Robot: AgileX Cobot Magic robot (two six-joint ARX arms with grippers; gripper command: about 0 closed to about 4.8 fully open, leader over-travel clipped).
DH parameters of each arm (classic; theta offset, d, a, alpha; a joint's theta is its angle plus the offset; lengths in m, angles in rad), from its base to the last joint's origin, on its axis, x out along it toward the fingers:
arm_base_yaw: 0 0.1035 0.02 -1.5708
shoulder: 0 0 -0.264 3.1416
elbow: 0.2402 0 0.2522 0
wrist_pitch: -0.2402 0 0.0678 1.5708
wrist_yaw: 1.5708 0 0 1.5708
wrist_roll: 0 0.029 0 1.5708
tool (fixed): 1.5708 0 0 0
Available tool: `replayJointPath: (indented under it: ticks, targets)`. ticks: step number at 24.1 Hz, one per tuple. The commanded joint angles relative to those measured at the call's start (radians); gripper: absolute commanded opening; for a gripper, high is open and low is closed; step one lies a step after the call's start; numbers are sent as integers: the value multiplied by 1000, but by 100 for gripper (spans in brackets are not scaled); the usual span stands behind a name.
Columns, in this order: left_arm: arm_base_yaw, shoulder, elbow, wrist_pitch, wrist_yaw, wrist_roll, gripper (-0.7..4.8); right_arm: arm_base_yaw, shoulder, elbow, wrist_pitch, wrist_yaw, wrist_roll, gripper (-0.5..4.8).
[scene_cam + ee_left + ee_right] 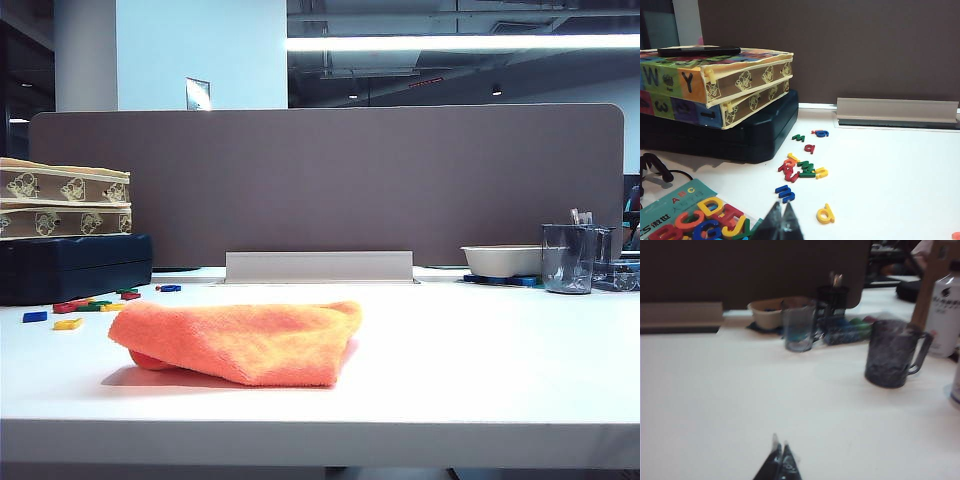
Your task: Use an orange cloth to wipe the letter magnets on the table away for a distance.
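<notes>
The orange cloth (245, 342) lies folded and bunched on the white table (470, 360), a little left of the middle. The letter magnets (80, 306) are scattered to its left, small red, blue, yellow and green pieces near the dark blue case. In the left wrist view those letter magnets (802, 169) lie loose on the table ahead of my left gripper (781, 205), which is shut and holds nothing. My right gripper (779, 442) is also shut and empty, over bare table. Neither gripper shows in the exterior view.
A dark blue case (75, 266) with two stacked patterned boxes (62, 208) stands at the far left. A tray of bigger letters (700, 220) lies near the left gripper. A white bowl (500, 260) and grey cups (570, 258) stand at the right. A brown partition (330, 180) closes the back.
</notes>
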Motion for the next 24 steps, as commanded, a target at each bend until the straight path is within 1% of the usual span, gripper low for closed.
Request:
replayJointPath:
  ticks: [1,4,7,11,14,24]
  targets:
    - [0,1,3,5,4,1,-5,0,-3,-7,89,33,-1,-1]
    - [0,1,3,4,4,1,-5,0,-3,-7,101,17,26,-1]
    - [0,1,3,4,4,1,-5,0,-3,-7,103,-5,26,-1]
    - [0,1,3,4,4,2,-5,0,-3,-7,112,-71,26,-1]
    - [0,1,3,4,4,2,-5,0,-3,-7,152,-59,26,-1]
    - [0,1,3,4,4,2,-5,0,-3,-6,141,-63,25,-1]
